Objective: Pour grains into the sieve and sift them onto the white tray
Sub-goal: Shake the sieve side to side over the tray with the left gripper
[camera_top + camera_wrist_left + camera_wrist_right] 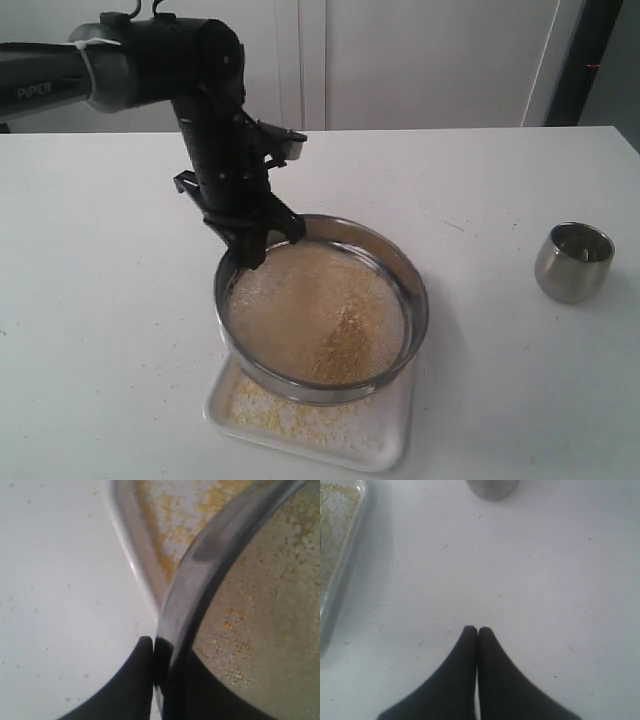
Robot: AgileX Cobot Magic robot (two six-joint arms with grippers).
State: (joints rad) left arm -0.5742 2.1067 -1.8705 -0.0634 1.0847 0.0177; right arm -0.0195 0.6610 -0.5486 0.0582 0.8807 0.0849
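Nearest, the glossy white tray (385, 452) holds a scatter of golden grains (265, 405). Over it my left pincer (252, 248) clamps the rim of the round steel sieve (418, 300), more grains on its grey mesh. My right pincer (478, 631) is closed on nothing. A rounded steel cup (573, 262) stands apart. My arm (60, 75) reads "PiPER".

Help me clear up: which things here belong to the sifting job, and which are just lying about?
In the job: sieve, clamped at its rim by the left gripper; grains; white tray beneath it.
Lying about: steel cup; right gripper, shut above the table.
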